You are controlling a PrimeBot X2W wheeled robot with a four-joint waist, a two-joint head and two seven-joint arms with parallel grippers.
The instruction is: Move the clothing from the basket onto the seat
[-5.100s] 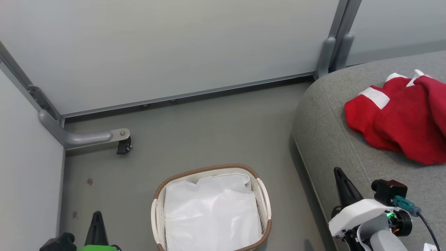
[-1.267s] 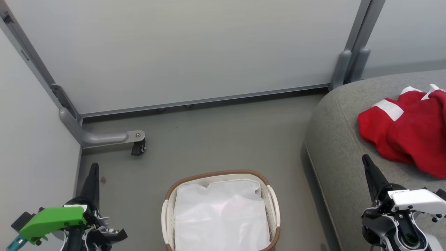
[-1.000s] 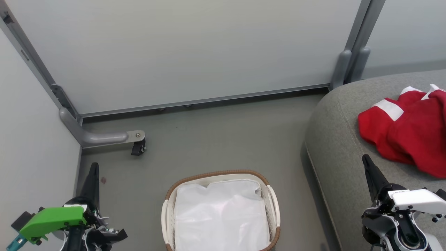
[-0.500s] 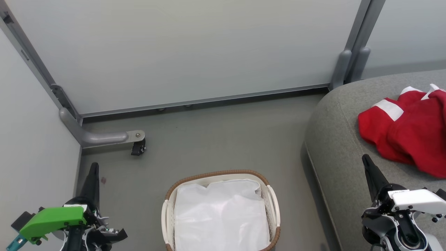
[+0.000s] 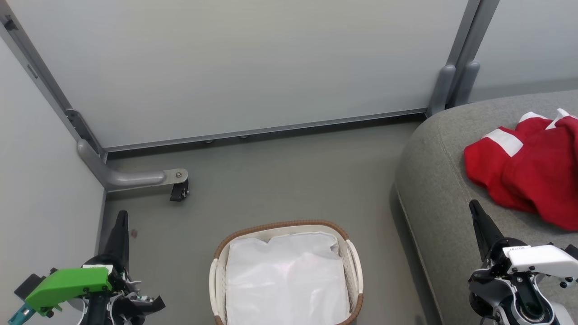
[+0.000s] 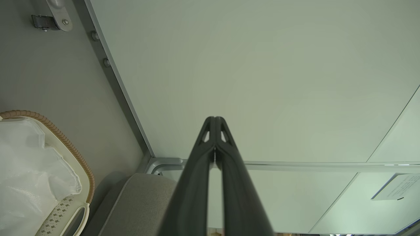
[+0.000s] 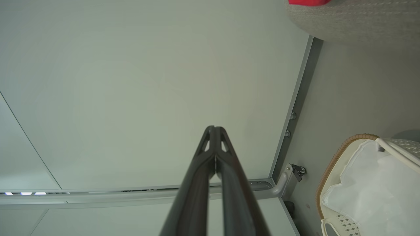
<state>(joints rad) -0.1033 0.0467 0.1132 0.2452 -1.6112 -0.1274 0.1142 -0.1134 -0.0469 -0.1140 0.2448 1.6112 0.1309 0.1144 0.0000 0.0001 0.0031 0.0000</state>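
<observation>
Mock living corner in a lab bay: partition panels (image 5: pixel 253 63) on castor foot (image 5: pixel 149 177), grey floor (image 5: pixel 289 171), sofa (image 5: pixel 433 180), basket (image 5: pixel 282 224).

Soft, diffuse light fills the head view, bright all over. The white sheet (image 5: pixel 286 280) inside the basket (image 5: pixel 280 224) is the brightest patch, nearly washed out, its folds faint. Right of the basket a blurred, pale shadow lies on the floor (image 5: pixel 271 180) along the foot of the seat (image 5: pixel 433 180). Beyond the basket the wall panels (image 5: pixel 248 67) are evenly lit and matte. The head view is sharp throughout. In both wrist views the panels take a greenish cast, and the straight frame rails (image 6: pixel 121 95) bow near the picture edges away from the basket.
</observation>
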